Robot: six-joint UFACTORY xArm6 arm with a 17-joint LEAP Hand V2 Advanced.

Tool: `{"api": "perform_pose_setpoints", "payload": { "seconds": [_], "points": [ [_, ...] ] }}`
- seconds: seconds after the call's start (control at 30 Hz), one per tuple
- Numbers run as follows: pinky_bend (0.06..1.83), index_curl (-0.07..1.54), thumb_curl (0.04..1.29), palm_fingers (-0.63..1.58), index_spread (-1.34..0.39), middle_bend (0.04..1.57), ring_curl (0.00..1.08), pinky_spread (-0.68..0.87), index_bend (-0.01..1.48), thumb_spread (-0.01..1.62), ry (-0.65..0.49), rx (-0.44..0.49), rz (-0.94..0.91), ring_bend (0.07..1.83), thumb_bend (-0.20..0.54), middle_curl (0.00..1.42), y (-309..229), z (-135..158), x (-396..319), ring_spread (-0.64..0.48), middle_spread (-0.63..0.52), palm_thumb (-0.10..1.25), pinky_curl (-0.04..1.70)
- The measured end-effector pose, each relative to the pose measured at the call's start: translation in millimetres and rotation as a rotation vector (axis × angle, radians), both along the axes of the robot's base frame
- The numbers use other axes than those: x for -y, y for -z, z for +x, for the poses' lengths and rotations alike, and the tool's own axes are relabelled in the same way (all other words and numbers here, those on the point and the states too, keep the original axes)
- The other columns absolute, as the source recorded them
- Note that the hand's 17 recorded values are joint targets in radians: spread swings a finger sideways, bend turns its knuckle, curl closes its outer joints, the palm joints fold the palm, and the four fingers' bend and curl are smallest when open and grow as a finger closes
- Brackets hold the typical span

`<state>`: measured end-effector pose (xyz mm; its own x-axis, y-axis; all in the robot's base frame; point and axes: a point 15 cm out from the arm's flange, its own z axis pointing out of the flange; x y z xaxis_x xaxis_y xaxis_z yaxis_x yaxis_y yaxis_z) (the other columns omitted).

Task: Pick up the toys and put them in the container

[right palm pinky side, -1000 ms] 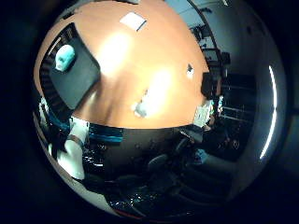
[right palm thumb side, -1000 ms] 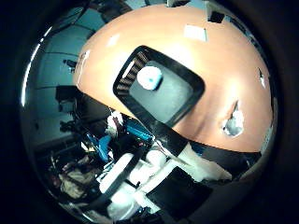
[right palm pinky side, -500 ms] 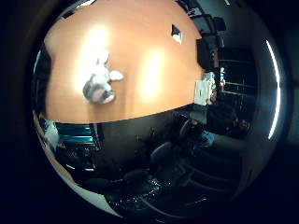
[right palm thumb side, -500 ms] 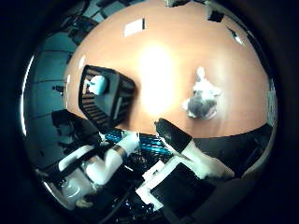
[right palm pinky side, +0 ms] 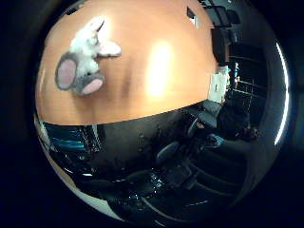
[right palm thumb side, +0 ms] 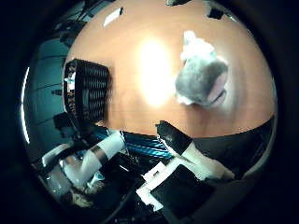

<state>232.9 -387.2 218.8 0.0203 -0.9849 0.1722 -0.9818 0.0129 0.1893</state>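
Note:
A grey and white plush mouse with pink ears lies on the orange table, close to the palm; it also shows in the little finger side view as the plush mouse. The black slatted container stands near the table's edge, a good way off from the mouse, and its inside is mostly hidden from here. My hand hangs above the table near the mouse. One white finger with a black tip reaches out straight and holds nothing.
A white sheet lies at the table's far side, and a small dark patch lies near another edge. Dark office chairs stand beyond the table's near edge. The white arm runs beside the container.
The camera has swung away from the container and toward the plush mouse, which now looks much larger and closer. The container has slid to the side of the thumb side view.

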Motion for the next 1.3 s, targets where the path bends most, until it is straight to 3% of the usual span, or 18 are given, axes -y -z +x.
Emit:
{"api": "perform_pose_setpoints", "payload": {
  "seconds": [0.43,0.53,0.57,0.6,0.7,0.77,0.87,0.97,1.3],
  "points": [
    [0.47,0.29,0.30,0.26,-0.37,0.27,0.24,0.40,0.17,1.01,0.053,-0.039,0.076,0.42,-0.023,0.36,82,-1,14,0.03,-0.06,0.60,0.27],
    [0.49,0.28,0.31,0.42,-0.36,0.29,0.26,0.36,0.15,0.99,0.058,-0.035,0.076,0.52,-0.015,0.36,92,2,16,-0.07,-0.11,0.65,0.26],
    [0.50,0.28,0.32,0.50,-0.36,0.33,0.27,0.31,0.16,0.99,0.057,-0.033,0.075,0.56,-0.014,0.38,93,2,17,-0.12,-0.14,0.67,0.25],
    [0.54,0.29,0.32,0.71,-0.37,0.41,0.30,0.20,0.18,0.98,0.057,-0.030,0.072,0.66,-0.008,0.41,93,3,18,-0.17,-0.18,0.70,0.26],
    [0.81,0.37,0.35,1.20,-0.45,0.61,0.42,-0.23,0.27,0.97,0.053,-0.004,0.051,0.90,-0.008,0.54,91,8,24,-0.30,-0.31,0.82,0.36],
    [0.94,0.45,0.36,1.24,-0.48,0.73,0.48,-0.29,0.39,0.96,0.049,0.028,0.023,0.99,-0.009,0.61,85,13,32,-0.32,-0.34,0.86,0.42],
    [1.17,0.64,0.39,1.15,-0.50,0.93,0.59,-0.29,0.66,0.95,0.050,0.055,-0.008,1.19,-0.011,0.77,66,13,39,-0.31,-0.35,0.93,0.55],
    [1.27,0.79,0.43,1.08,-0.47,1.05,0.66,-0.25,0.84,0.95,0.047,0.058,-0.026,1.31,-0.003,0.88,44,6,40,-0.28,-0.33,1.02,0.64],
    [1.36,1.01,0.55,0.95,-0.39,1.21,0.78,-0.19,0.98,0.95,0.009,-0.024,0.027,1.41,-0.013,1.03,-50,-26,-8,-0.25,-0.27,1.09,0.84]
  ]
}}
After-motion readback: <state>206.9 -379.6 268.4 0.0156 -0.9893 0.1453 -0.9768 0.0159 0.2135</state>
